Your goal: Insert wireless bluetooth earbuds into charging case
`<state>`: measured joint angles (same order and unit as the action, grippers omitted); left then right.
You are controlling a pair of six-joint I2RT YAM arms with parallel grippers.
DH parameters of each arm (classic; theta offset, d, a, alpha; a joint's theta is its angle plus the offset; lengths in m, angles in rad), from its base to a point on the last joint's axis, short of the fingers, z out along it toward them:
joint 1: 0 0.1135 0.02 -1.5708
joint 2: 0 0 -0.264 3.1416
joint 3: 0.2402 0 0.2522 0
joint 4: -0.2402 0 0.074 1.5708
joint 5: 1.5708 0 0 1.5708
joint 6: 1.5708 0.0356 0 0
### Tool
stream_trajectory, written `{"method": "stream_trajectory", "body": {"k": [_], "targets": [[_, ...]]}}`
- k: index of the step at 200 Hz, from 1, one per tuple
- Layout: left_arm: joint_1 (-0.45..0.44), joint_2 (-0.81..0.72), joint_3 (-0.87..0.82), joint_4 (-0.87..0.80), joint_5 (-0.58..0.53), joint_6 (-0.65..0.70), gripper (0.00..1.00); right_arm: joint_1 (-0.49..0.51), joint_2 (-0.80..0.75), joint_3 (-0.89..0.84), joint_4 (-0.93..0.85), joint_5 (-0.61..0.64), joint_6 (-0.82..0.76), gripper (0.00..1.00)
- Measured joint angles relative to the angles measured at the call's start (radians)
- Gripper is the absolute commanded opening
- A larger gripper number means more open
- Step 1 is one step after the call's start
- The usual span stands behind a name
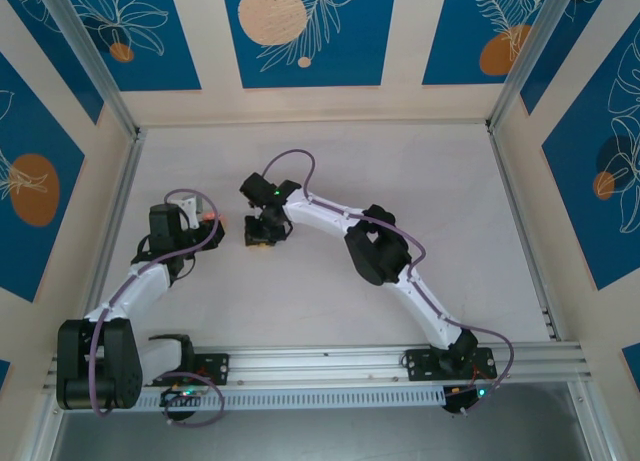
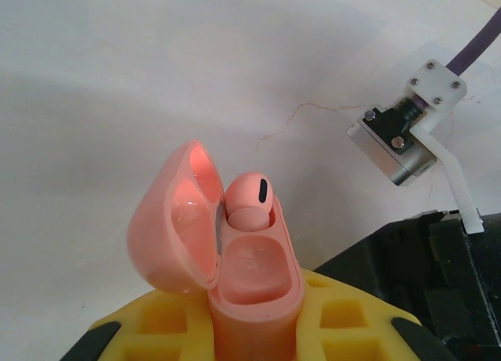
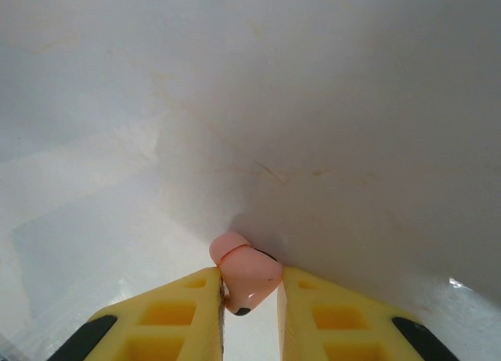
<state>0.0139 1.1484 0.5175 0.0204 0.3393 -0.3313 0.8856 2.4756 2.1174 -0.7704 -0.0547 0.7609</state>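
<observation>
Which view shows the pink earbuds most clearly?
Left wrist: seated earbud and open pink case crisp, sheen inside the lid. Right wrist: held earbud in the right end effector looks softer, against the white table. Top external: both too small.

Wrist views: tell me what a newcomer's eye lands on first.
The open pink case, clamped in the left gripper, with one pink earbud seated in its far slot and the near slot empty. Next, a second pink earbud pinched between the right gripper's yellow fingers, close to the white table.
</observation>
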Motion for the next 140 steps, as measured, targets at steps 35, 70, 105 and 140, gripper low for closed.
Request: {"method": "stream_trajectory", "body": {"k": [35,70,105,140], "targets": [[0.000,-0.001,0.000,0.000,0.000,0.000,0.18,-0.005,-0.072,-0.116,0.010,0.006,-0.019,0.23],[0.000,-0.001,0.000,-0.001,0.000,0.000,0.18,-0.024,-0.166,-0.274,0.029,-0.005,-0.067,0.23],[0.000,-0.001,0.000,0.000,0.001,0.000,0.18,-0.063,-0.259,-0.424,0.032,-0.024,-0.161,0.23],[0.000,-0.001,0.000,0.000,0.009,0.000,0.18,-0.117,-0.343,-0.558,0.014,-0.048,-0.283,0.24]]}}
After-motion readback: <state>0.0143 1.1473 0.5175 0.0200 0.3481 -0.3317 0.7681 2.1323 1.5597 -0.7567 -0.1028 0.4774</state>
